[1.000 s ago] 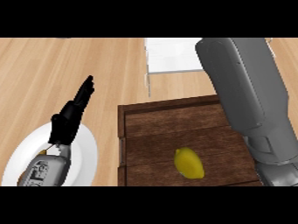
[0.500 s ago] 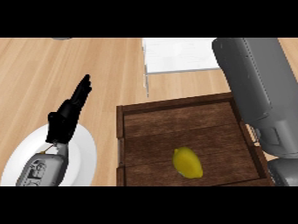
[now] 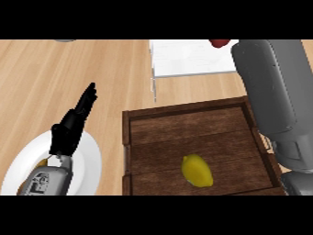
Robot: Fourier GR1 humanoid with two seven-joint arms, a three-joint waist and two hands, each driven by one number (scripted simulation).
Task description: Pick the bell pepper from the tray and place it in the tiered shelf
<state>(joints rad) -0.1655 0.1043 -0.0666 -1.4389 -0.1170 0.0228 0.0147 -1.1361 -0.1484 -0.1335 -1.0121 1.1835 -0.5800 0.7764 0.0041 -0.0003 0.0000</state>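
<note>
One hand in view only: left hand (image 3: 70,128), black, fingers straight and pressed together, pointing up and slightly right, holding nothing. Resting above the white plate (image 3: 84,172) just left of the wooden tray (image 3: 186,120), grey wrist at the lower edge. Right forearm (image 3: 281,105) coming down along the tray's right rim, a broad grey column; right hand out of sight, so no telling its state. Inside the tray, near the front edge and a little right of centre, the yellow lemon (image 3: 197,170), lying on the slatted floor, long axis running from upper left to lower right, narrower end toward the front. Beyond the tray's far rim, the white tiered shelf (image 3: 186,59), with a red thing (image 3: 219,42) near the middle of its width, too cut off to name. No labels or writing anywhere.
</note>
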